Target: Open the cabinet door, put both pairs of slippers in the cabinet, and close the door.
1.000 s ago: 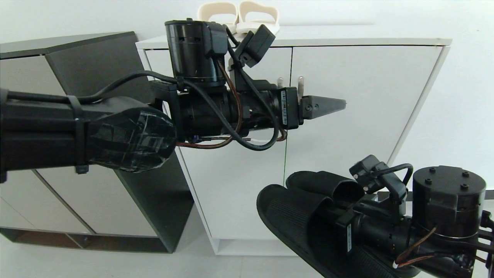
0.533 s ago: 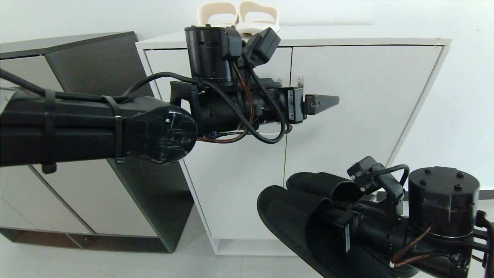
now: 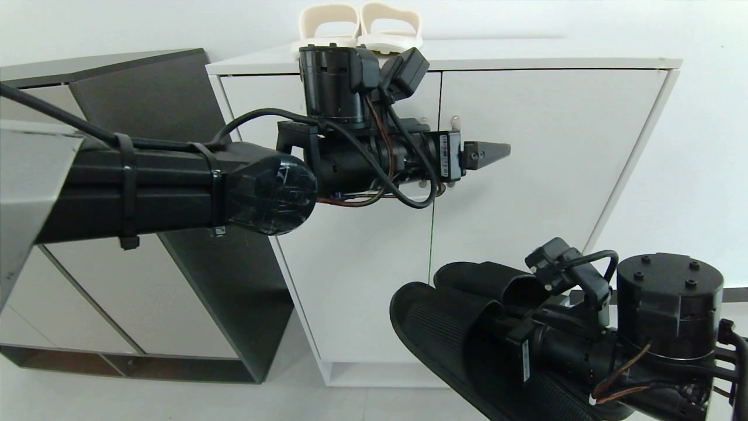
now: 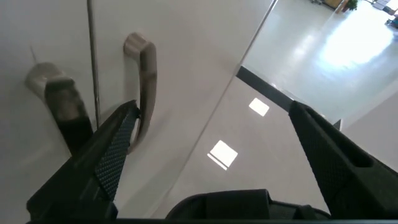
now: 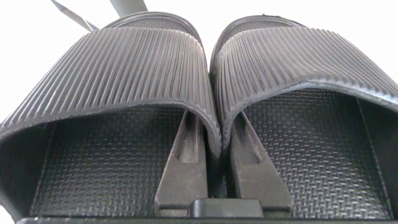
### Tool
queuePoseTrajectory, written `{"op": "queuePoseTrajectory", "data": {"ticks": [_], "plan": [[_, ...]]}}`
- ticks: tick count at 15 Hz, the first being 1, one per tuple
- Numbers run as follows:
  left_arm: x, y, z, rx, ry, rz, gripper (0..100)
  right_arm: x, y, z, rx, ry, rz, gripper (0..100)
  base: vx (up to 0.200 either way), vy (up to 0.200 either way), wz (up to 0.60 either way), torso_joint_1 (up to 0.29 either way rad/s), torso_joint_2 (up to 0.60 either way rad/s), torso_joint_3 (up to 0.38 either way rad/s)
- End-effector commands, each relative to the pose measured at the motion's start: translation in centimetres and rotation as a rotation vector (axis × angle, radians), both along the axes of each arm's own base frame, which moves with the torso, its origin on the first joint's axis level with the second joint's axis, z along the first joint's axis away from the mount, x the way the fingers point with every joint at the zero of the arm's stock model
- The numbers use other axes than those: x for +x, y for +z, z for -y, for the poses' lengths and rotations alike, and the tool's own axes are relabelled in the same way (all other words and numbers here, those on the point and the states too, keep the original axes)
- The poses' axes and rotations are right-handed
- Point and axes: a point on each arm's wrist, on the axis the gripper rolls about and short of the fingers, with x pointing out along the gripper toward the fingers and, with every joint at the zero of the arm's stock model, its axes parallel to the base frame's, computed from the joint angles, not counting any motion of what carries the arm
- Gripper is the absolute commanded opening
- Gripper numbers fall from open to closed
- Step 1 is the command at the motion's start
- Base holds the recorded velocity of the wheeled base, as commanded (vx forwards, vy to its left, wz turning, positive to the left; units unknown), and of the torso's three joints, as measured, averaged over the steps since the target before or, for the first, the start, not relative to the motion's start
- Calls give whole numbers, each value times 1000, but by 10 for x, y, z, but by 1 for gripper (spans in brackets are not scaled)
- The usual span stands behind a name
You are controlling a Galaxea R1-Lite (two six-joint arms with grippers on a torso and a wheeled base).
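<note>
So far nothing is stored: both cabinet doors [image 3: 526,175] are shut. The left gripper [image 3: 494,155], fingers apart, hangs at a door handle [image 4: 146,74]. The right gripper [image 5: 214,124] has its fingers clamped on the black slippers [image 3: 456,316], low before the cabinet. White slippers [image 3: 359,23] sit on the cabinet top.

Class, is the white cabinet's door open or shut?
Shut: the cabinet doors lie flush, with only a thin seam between them.
</note>
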Motion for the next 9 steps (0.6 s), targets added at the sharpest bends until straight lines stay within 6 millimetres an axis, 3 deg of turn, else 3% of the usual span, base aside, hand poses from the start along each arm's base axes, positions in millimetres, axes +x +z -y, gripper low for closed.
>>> {"op": "queuePoseTrajectory", "data": {"ticks": [1, 6, 9], "plan": [[5, -5, 3, 8, 6, -11, 0, 0, -1, 0, -2, 0, -1, 0, 0, 0, 0, 0, 0, 0], [4, -3, 3, 4, -3, -10, 0, 0, -1, 0, -5, 0, -4, 0, 0, 0, 0, 0, 0, 0], [-15, 8, -5, -4, -18, -5, 0, -3, -2, 2, 0, 42, -16, 0, 0, 0, 0, 0, 0, 0]]}}
